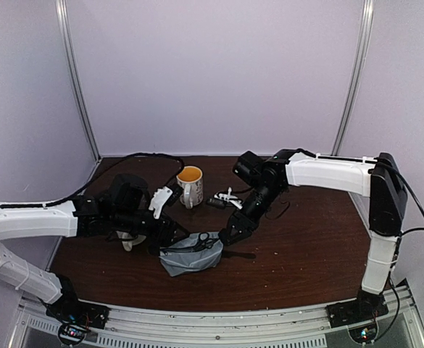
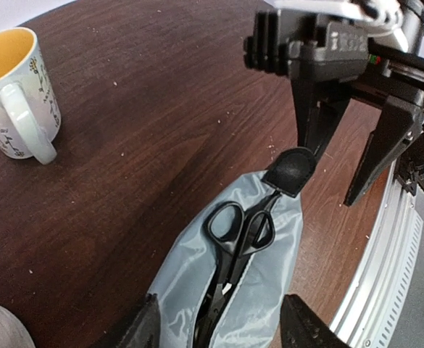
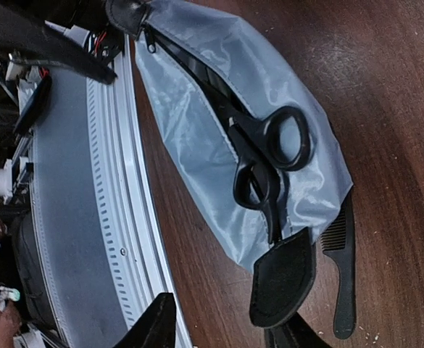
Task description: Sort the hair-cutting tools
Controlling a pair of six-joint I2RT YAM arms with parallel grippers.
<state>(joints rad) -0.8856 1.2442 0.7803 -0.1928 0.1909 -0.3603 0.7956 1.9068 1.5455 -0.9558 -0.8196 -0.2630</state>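
The grey pouch [image 1: 188, 257] lies at the front middle of the table with its zip open. One pair of black-handled scissors [image 2: 239, 230] sticks handle-first out of the opening and also shows in the right wrist view [image 3: 273, 156]. My left gripper [image 2: 222, 330] is open, with one finger on each side of the pouch [image 2: 190, 275]. My right gripper [image 3: 222, 335] is open at the pouch's far end, one finger against its black end tab [image 3: 284, 279]. The black comb [image 3: 346, 275] lies on the table beside the pouch. A wrist camera sits behind my right gripper [image 1: 227, 233]. The guard is out of view.
A cream mug [image 1: 190, 185] with a yellow inside stands behind the pouch and shows in the left wrist view [image 2: 12, 94]. A pale object [image 1: 128, 243] is half hidden under my left arm. The table's metal front rail [image 3: 117, 217] runs close to the pouch.
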